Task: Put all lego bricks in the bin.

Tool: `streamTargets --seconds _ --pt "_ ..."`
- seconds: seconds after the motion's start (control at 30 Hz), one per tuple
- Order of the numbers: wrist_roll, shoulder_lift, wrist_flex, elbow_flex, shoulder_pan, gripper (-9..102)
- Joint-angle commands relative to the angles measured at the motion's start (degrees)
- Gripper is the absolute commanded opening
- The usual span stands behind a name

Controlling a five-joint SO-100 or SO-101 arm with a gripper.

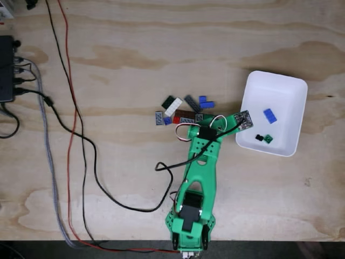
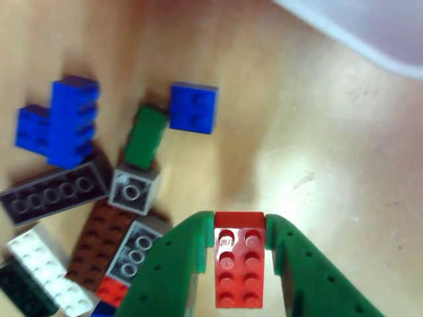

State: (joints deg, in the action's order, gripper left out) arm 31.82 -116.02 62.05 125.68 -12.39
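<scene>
Pinching a small red rectangular plastic lego brick (image 2: 238,264) between the two green printed fingers of the tool (image 2: 239,254), long axis running along the fingers, studs facing the camera in the other view. Hanging above the pale plywood desk (image 1: 135,65), though whether the brick is lifted clear of it is hard to judge from this blurred close view. Lying to the left of the tool in the other view: the remaining lego bricks (image 2: 73,178), a loose heap of blue, green, grey, black, brown and white pieces, close beside the fingers. Sitting ahead and to the right of the tool: the shallow white rectangular plastic bin (image 1: 272,113), its rim showing at the upper right corner in the other view, already holding a blue brick and two small dark ones. Calling, probably, for a short carry forward and rightward over that near rim before letting go.
</scene>
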Motion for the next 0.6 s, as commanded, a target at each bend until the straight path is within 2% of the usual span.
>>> streamTargets --seconds 0.0,0.07,0.2,0.33,0.4,0.5,0.57 --pt "11.3 -25.9 6.2 -14.6 -7.1 0" --pt "17.2 -24.2 4.4 -17.8 -14.0 0" --pt "23.1 -13.0 -10.4 -14.1 -28.6 0" --pt "26.1 -0.9 -20.7 -11.8 -34.6 0" --pt "27.9 3.5 -21.4 -12.9 -35.9 4" --pt "29.2 5.0 -19.2 -14.5 -35.8 18" --pt "29.1 3.4 -17.9 -14.7 -35.4 21"
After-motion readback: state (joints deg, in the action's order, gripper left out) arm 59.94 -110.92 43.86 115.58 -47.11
